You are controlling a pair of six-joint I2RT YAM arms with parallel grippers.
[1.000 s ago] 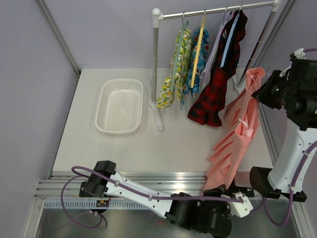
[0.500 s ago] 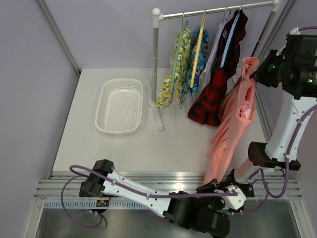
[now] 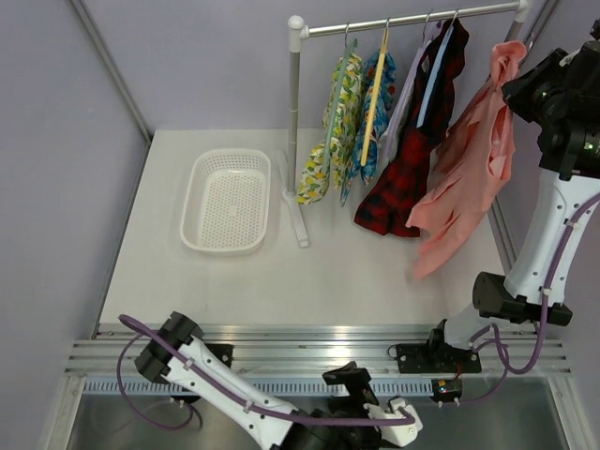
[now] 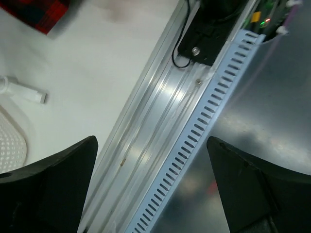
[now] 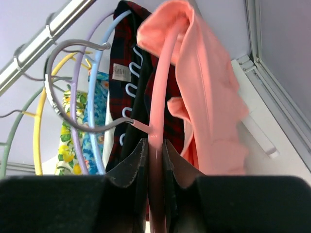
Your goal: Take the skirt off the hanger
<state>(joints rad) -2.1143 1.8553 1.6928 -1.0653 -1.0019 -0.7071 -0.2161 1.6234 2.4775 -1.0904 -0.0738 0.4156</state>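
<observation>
Top external: white table (image 3: 187, 281), lilac walls (image 3: 56, 187); left pincer (image 4: 150, 189) apart, right pincer (image 5: 154, 160) clamped on hanger (image 5: 158, 97).

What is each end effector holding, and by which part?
The right end effector grips the hanger on its thin pink bar, beside the root of its grey hook, with the skirt draped on it. The left end effector is open and holds nothing.

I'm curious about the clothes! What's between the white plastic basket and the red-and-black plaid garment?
In the top view: the white rack post and the hanging floral yellow-green-blue garments.
</observation>
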